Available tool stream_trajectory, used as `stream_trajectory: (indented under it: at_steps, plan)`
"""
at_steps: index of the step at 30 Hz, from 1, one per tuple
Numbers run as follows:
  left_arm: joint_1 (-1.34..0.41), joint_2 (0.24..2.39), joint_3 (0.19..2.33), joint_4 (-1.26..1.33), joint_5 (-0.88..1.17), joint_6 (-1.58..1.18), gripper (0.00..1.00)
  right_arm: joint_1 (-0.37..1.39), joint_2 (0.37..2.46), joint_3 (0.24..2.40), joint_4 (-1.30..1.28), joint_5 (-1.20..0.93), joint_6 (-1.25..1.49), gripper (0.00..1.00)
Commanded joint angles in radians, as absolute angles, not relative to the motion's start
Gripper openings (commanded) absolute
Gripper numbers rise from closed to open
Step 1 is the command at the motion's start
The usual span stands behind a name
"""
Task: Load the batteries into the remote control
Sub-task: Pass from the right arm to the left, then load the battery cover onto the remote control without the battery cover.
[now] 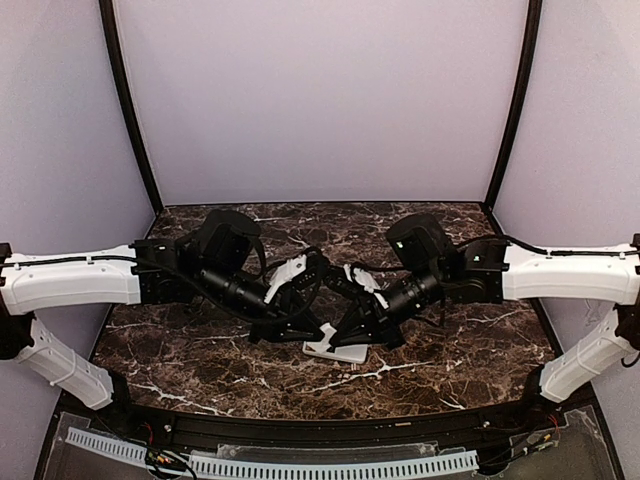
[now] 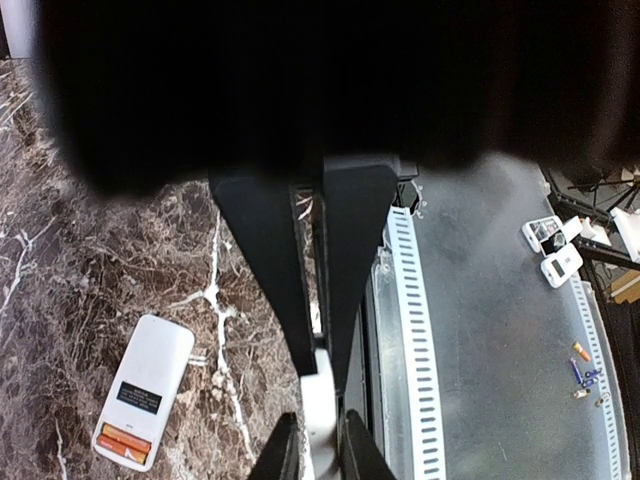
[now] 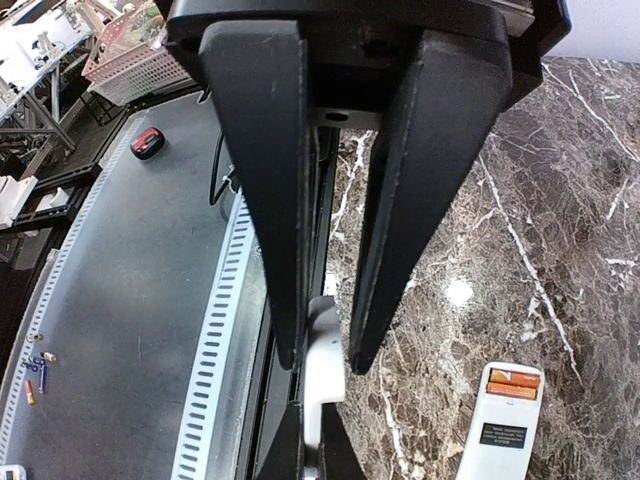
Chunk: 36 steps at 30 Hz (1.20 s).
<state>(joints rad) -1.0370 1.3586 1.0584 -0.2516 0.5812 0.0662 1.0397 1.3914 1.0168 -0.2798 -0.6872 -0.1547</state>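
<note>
The remote control point(image 2: 150, 370) point(image 3: 500, 410) point(image 1: 345, 352) lies back-up on the marble table. Its end compartment is uncovered, and the two orange batteries point(image 2: 125, 445) point(image 3: 513, 384) lie side by side in it. Above the table's near edge, both grippers meet tip to tip on a small white cover plate point(image 2: 320, 410) point(image 3: 322, 350) point(image 1: 328, 334). My left gripper point(image 2: 322, 378) point(image 3: 312, 455) is closing on one end of it. My right gripper point(image 3: 322, 358) point(image 2: 320, 455) is shut on the other end. The plate hangs beside the remote, apart from it.
A white slotted rail point(image 2: 415, 330) point(image 3: 215, 340) runs along the table's near edge. Beyond it is grey floor with small loose items point(image 2: 581, 350), two white handsets point(image 2: 555, 250), a red-black object point(image 3: 147, 142) and a pink basket point(image 3: 130, 60). Plain walls close in the table.
</note>
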Motion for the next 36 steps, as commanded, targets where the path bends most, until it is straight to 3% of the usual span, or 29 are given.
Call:
stream_trajectory:
  at_steps: [1,4,8,10,16,21,28,32,36]
  plan:
    - [-1.041,1.384,1.052,-0.263,0.59,0.052,0.16,1.03,1.391,1.046,-0.26,-0.694,-0.152,0.0]
    - [-1.041,1.389,1.052,-0.262,0.599,0.048,0.16,1.025,1.388,1.046,-0.261,-0.695,-0.152,0.0]
    - [-1.039,1.386,1.046,-0.235,0.613,0.033,0.01,1.021,1.383,1.042,-0.261,-0.692,-0.159,0.01]
    - [-1.039,1.39,1.044,-0.228,0.622,0.022,0.01,1.018,1.37,1.033,-0.253,-0.685,-0.16,0.16]
    - [-1.005,1.373,0.997,-0.146,0.682,-0.07,0.0,0.956,1.271,0.949,-0.18,-0.613,-0.123,0.75]
    - [-0.936,1.349,0.915,0.009,0.751,-0.195,0.0,0.906,1.142,0.826,-0.062,-0.442,-0.091,0.98]
    - [-0.877,1.4,0.74,0.421,0.777,-0.589,0.0,0.904,1.097,0.681,0.055,-0.246,-0.024,0.99]
    - [-0.861,1.45,0.641,0.686,0.734,-0.836,0.0,0.904,1.156,0.665,0.038,-0.281,-0.082,0.98]
    - [-0.857,1.479,0.599,0.733,0.649,-0.905,0.0,0.911,1.253,0.655,0.052,-0.286,-0.147,0.99]
